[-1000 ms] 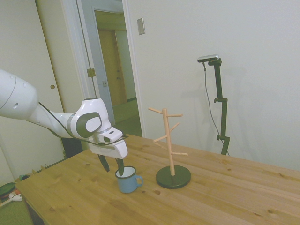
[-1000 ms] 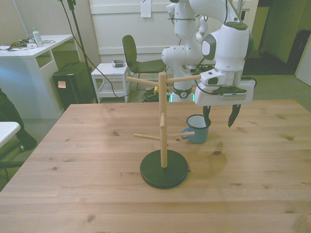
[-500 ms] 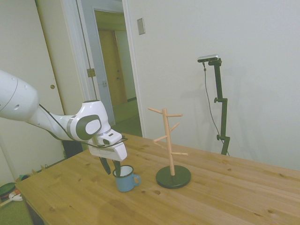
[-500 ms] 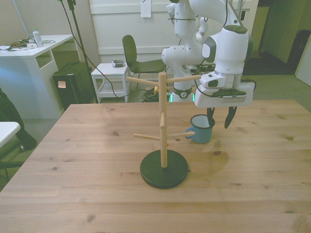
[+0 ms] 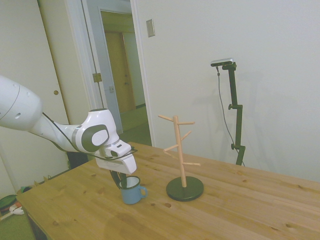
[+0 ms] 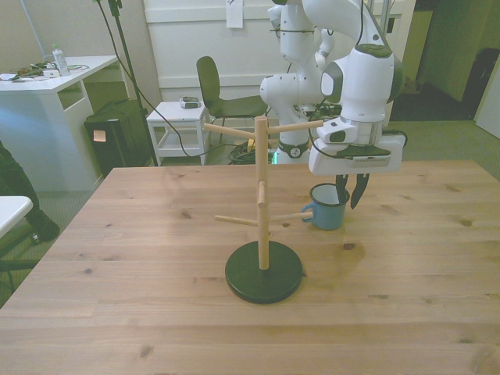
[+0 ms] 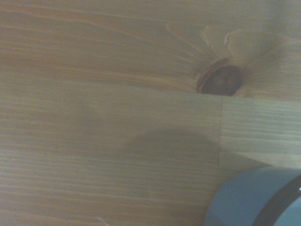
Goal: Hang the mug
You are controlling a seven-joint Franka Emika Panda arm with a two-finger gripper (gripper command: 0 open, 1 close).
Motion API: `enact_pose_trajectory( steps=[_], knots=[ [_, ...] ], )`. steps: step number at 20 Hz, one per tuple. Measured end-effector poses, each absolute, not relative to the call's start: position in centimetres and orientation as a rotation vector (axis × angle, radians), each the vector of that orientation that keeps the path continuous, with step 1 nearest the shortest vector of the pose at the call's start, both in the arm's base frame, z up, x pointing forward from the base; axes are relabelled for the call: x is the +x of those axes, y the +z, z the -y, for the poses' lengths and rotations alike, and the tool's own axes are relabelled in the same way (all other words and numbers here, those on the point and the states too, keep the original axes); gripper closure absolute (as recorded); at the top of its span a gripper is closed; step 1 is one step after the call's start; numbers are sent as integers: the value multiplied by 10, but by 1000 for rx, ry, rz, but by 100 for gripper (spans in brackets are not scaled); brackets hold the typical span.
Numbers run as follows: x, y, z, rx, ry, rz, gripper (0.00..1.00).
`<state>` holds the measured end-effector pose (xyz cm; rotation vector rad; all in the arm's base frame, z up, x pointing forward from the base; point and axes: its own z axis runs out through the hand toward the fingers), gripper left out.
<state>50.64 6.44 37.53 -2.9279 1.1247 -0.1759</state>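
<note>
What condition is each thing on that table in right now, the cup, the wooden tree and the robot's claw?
mug: upright on the table, empty, not hung.
peg stand: upright, every peg bare.
gripper: lowered at the mug's rim, fingers one inside, one outside; cannot tell if they are closed firmly on its wall.

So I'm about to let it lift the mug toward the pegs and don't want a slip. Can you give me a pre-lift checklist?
1. Mug upright on the table: ok.
2. Gripper at the mug's rim, on the side away from the handle: ok.
3. Fingers closed firmly on the mug's wall: cannot tell.
4. Peg stand upright on its dark base: ok.
5. Pegs bare, with nothing hanging on them: ok.
6. Mug apart from the stand: ok.
</note>
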Motion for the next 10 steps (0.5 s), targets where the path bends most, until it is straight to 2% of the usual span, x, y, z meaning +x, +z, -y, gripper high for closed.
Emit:
enact_pose_trajectory(
  steps=[10],
  knots=[
    [505,373,-54,-2918,-178,-1148,100]
  ],
)
